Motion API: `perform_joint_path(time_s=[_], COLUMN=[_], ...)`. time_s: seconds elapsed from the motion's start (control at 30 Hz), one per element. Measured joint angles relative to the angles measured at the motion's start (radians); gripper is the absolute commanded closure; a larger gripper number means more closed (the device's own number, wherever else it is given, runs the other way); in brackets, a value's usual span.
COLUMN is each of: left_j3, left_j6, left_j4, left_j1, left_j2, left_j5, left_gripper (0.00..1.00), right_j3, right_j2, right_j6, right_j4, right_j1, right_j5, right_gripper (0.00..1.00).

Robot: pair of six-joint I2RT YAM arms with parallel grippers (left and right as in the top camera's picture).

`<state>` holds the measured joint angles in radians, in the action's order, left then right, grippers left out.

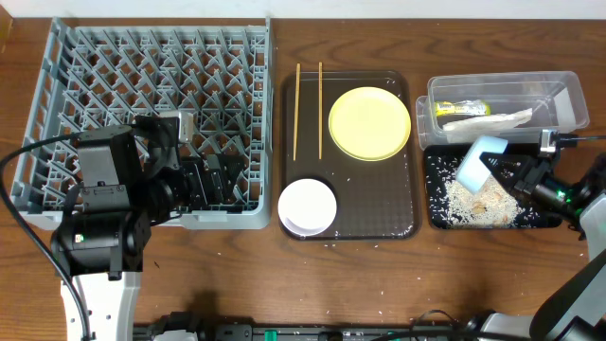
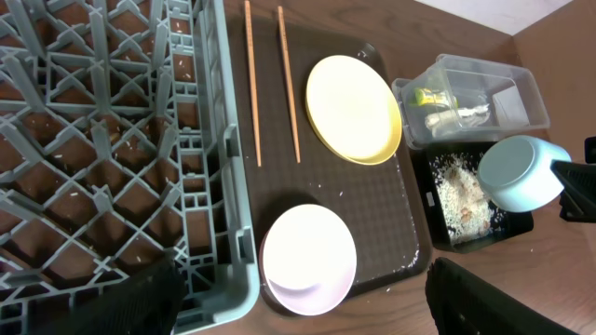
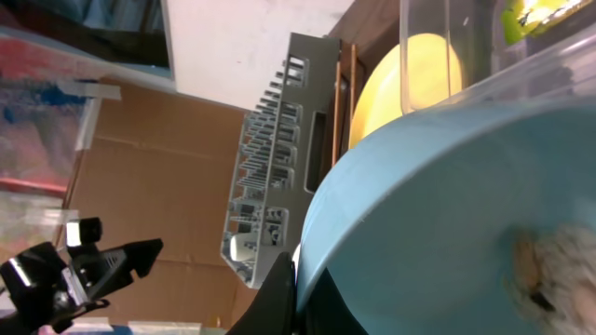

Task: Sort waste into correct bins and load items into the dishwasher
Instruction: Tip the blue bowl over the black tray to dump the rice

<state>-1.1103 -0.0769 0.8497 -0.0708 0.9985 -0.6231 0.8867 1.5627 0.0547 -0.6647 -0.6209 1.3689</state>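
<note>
Two claws, two jobs. Right claw [image 1: 504, 171] is clamped on the rim of the blue bowl [image 1: 476, 163], holding it tipped over the black tray [image 1: 436, 220]. Judged purpose: emptying leftovers, since rice [image 1: 478, 204] lies heaped beneath. Napkin [image 1: 488, 120] and wrapper [image 1: 459, 108] sit in the clear tub [image 1: 568, 95]. Left claw [image 1: 222, 180] hangs spread wide and empty above the dish rack [image 1: 142, 85], probably parked clear of the brown tray [image 1: 379, 189], where plate [image 1: 369, 123], pink bowl [image 1: 307, 206] and chopsticks [image 1: 297, 109] wait.
</note>
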Motion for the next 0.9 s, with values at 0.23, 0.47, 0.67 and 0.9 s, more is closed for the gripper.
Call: perform_joint_path(time_s=[0.23, 0.47, 0.67, 0.9], left_j3=[0.000, 0.000, 0.000, 0.000], left_j6=[0.000, 0.000, 0.000, 0.000], left_j4=[-0.002, -0.001, -0.001, -0.001], left_j1=[0.000, 0.000, 0.000, 0.000], left_j2=[0.000, 0.000, 0.000, 0.000], left_j5=[0.000, 0.000, 0.000, 0.000], left_gripper=[0.15, 0.15, 0.15, 0.15], right_j3=[0.000, -0.001, -0.002, -0.002], right_j2=[0.000, 0.000, 0.000, 0.000], right_j6=[-0.028, -0.066, -0.043, -0.058], right_j4=[-0.027, -0.005, -0.029, -0.011], right_j1=[0.000, 0.000, 0.008, 0.011], right_j5=[-0.057, -0.080, -0.032, -0.062], right_gripper=[0.99, 0.99, 0.99, 0.99])
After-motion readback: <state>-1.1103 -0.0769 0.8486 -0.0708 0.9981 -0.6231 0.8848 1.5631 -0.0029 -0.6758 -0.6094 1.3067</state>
